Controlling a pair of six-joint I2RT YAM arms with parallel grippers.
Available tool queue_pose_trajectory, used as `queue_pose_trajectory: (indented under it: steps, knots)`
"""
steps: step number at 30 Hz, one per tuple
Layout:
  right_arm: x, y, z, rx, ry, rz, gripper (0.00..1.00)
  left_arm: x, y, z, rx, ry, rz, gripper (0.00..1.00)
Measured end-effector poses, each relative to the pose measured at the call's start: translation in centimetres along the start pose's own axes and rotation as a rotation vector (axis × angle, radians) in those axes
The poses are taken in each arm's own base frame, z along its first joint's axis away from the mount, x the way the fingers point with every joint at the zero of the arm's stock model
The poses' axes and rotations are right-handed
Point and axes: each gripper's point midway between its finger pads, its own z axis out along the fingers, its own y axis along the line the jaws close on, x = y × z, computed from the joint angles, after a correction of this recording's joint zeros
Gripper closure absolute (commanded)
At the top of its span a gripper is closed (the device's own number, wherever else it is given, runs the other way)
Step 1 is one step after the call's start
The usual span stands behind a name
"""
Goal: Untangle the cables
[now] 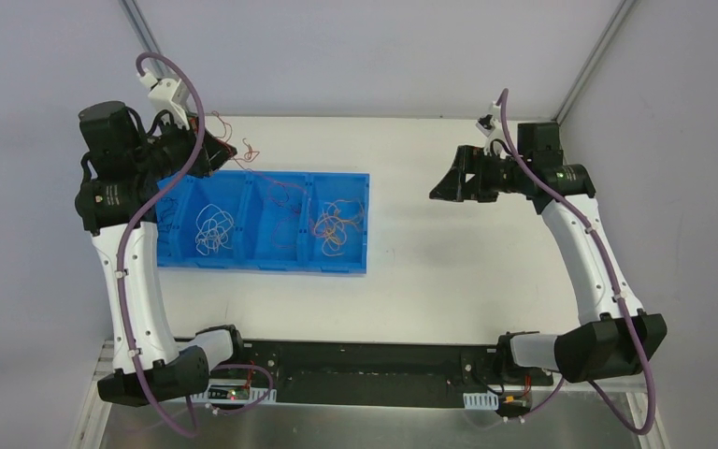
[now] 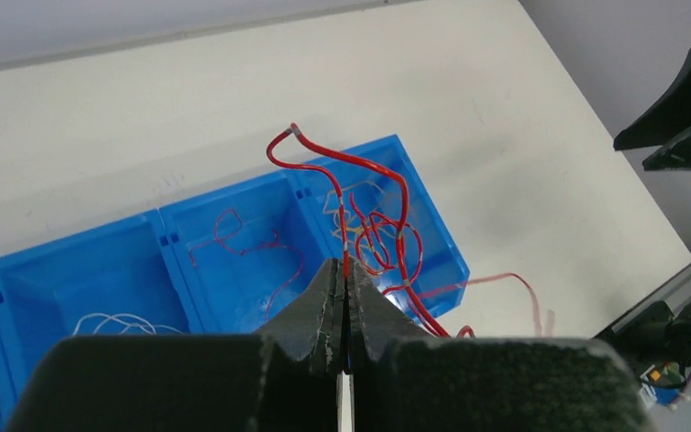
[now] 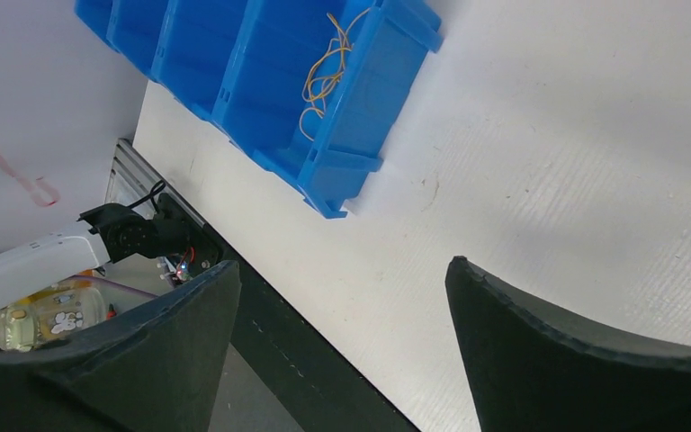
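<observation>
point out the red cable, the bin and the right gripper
red cable [image 2: 403, 207]: left wrist view, the arch over the bin
bin [image 1: 280, 265]: top view, its near wall
right gripper [image 3: 342, 264]: right wrist view, midway between its open fingertips

We find the divided bin on the left half of the tabletop, cables lying in its compartments. Our left hand sits behind its far left corner, and our right hand is well off to its right.

Red cable, orange cable, white cable, blue bin, white table
</observation>
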Motion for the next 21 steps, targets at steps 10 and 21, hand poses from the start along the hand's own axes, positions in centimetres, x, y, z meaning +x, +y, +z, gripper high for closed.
queue_pose_trajectory:
  steps: [10,21]
  knots:
    - [0.1,0.0,-1.0,0.035,-0.021,-0.034,0.01,5.8,-0.1,0.6,0.036,0.131,-0.145,1.00]
    - [0.2,-0.2,-1.1,0.051,-0.019,-0.036,0.01,8.3,1.0,1.0,-0.004,0.192,-0.196,1.00]
